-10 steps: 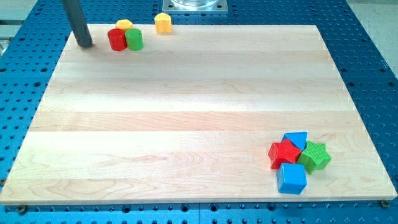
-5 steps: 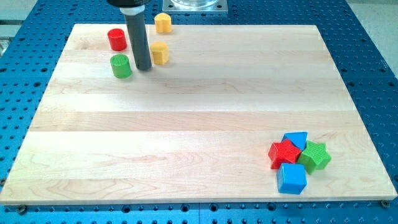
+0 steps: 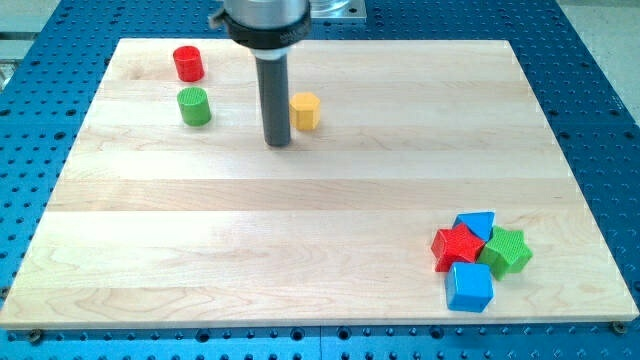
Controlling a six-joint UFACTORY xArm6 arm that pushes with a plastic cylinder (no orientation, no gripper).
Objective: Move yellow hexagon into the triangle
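Note:
The yellow hexagon point(image 3: 305, 111) lies on the wooden board point(image 3: 320, 200) in the upper middle. My tip point(image 3: 278, 143) rests just to its lower left, close beside it. The blue triangle point(image 3: 476, 224) sits at the lower right, at the top of a cluster with a red star point(image 3: 458, 246), a green star point(image 3: 505, 251) and a blue cube point(image 3: 469, 287). The rod and its mount hide the board's top edge behind them.
A red cylinder point(image 3: 187, 63) stands at the upper left and a green cylinder point(image 3: 194, 105) just below it. The board lies on a blue perforated table point(image 3: 600, 120).
My tip has swept from the upper left to the right and downward. The yellow hexagon has been pushed right, away from the red and green cylinders. The second yellow block is now hidden.

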